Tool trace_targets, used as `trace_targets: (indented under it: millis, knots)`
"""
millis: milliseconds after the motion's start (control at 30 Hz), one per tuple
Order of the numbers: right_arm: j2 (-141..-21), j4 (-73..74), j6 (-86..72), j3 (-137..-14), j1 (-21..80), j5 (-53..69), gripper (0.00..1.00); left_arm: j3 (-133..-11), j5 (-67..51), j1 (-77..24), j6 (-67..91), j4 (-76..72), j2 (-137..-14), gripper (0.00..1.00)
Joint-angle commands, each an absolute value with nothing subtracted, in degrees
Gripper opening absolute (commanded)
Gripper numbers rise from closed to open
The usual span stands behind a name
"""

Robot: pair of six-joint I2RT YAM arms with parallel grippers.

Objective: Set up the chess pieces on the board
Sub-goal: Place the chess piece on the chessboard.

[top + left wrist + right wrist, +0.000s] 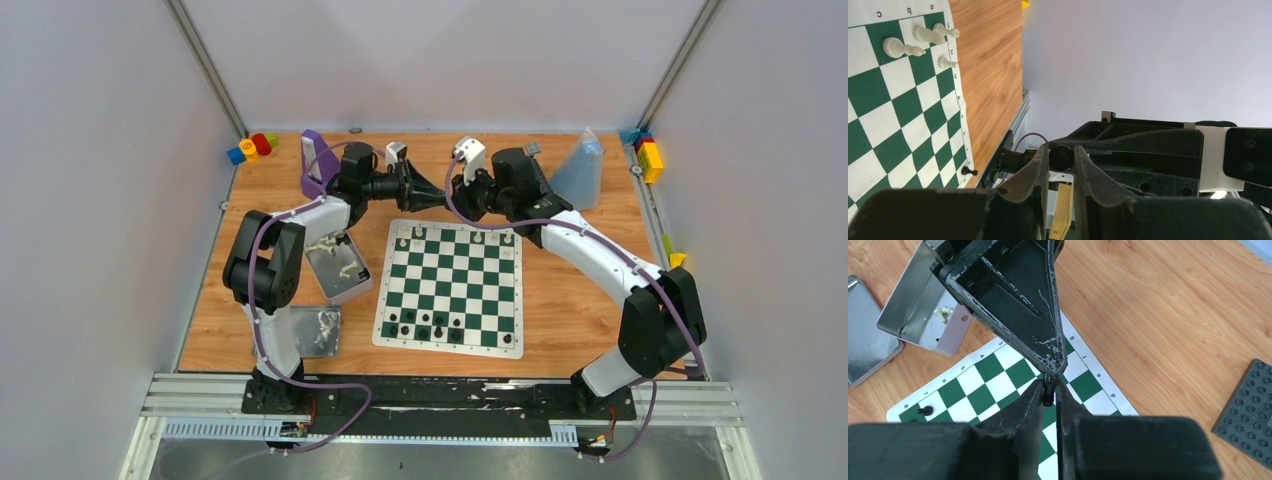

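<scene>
Near the left edge of the tabletop (570,310) sits an open tin (908,315) with a few loose white chess pieces (943,314) lying in it. Its lid (315,331) lies just beside it toward the near edge. My left hand (443,197) reaches rightward above the far edge of the board (450,290), clamped on a small black chess piece (1048,396). My right hand (457,190) meets it tip to tip from the other side. Its fingers (1030,400) press that same piece from both sides, so both hands grip it in the air. The board lies flat in the middle of the tabletop, with a few white pieces (418,234) standing along its far rows and several black pieces (425,330) along its near rows. A dark grey studded baseplate (1248,400) lies toward the far edge, right of the board.
</scene>
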State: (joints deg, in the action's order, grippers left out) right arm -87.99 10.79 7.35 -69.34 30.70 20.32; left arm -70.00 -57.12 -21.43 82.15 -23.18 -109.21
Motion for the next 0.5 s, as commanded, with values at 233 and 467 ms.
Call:
trace_targets:
  millis: [233, 467]
  knots:
    - [-85.69, 8.45, 9.08, -71.73, 30.94, 18.2, 0.0, -69.6, -57.44, -22.37, 77.97, -19.84, -107.29, 0.37]
    - [-82.03, 12.83, 14.03, -69.76, 30.85, 22.52, 0.0, -75.18, -55.8, -22.07, 62.3, -5.38, -106.3, 0.53]
